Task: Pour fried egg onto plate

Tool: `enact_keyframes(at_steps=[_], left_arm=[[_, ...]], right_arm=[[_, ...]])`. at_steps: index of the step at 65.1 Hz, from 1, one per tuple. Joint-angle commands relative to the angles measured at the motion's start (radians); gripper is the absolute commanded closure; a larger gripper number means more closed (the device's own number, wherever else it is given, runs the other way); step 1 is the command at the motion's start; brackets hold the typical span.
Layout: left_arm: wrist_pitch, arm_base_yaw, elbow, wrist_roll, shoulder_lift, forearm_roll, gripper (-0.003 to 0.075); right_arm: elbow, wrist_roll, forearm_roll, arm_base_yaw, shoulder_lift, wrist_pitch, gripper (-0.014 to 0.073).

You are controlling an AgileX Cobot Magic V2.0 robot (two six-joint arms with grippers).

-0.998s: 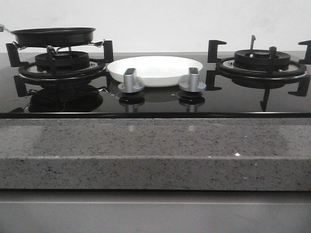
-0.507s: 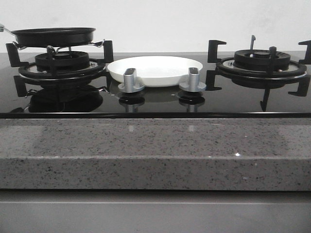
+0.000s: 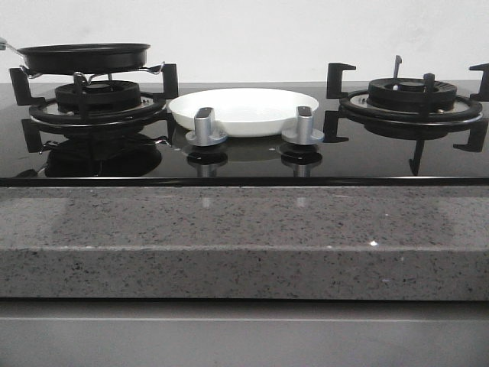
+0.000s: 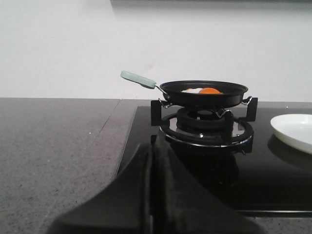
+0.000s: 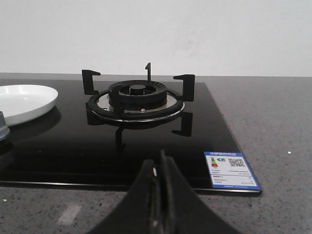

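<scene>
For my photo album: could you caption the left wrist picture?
Closed left gripper facing a black pan with a fried egg on the burner, white plate beside.

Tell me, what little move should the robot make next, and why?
Probably reach the left pincer, now shut and empty, toward the pale green handle of the black pan. The fried egg lies in that pan on the left burner, and the white plate beside it holds nothing.

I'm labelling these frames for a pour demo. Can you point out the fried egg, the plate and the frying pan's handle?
fried egg (image 4: 209, 90), left wrist view, on the orange yolk.
plate (image 3: 244, 107), front view, on the bare white inside.
frying pan's handle (image 4: 138, 79), left wrist view, on the middle of the pale green grip.
</scene>
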Motion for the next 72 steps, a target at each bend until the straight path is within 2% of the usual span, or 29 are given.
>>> enact_keyframes(at_steps=[1, 8, 15, 28, 45, 51, 72], left_arm=[[-0.105, -0.001, -0.004, -0.007, -0.017, -0.014, 0.0739], [-0.08, -0.001, -0.06, -0.007, -0.017, -0.068, 0.0739], [0.02, -0.001, -0.172, -0.007, -0.01, -0.08, 0.0739], [0.282, -0.001, -0.442, -0.007, 0.08, -0.08, 0.0739], [0.49, -0.001, -0.689, -0.007, 0.282, -0.08, 0.0739], [0.49, -0.001, -0.713, -0.007, 0.332, -0.08, 0.0739], [0.484, -0.001, -0.713, -0.007, 0.39, -0.08, 0.0739]], right_arm=[[-0.008, -0.001, 0.001, 0.001, -0.02, -0.103, 0.066], [-0.051, -0.001, 0.003, 0.001, -0.02, -0.097, 0.066], [-0.145, -0.001, 0.003, 0.001, -0.019, -0.046, 0.066], [-0.383, -0.001, 0.002, 0.001, 0.064, 0.131, 0.066], [-0.666, -0.001, 0.002, 0.001, 0.296, 0.369, 0.066], [-0.706, -0.001, 0.002, 0.001, 0.364, 0.411, 0.066], [-0.709, -0.001, 0.002, 0.001, 0.47, 0.422, 0.066]])
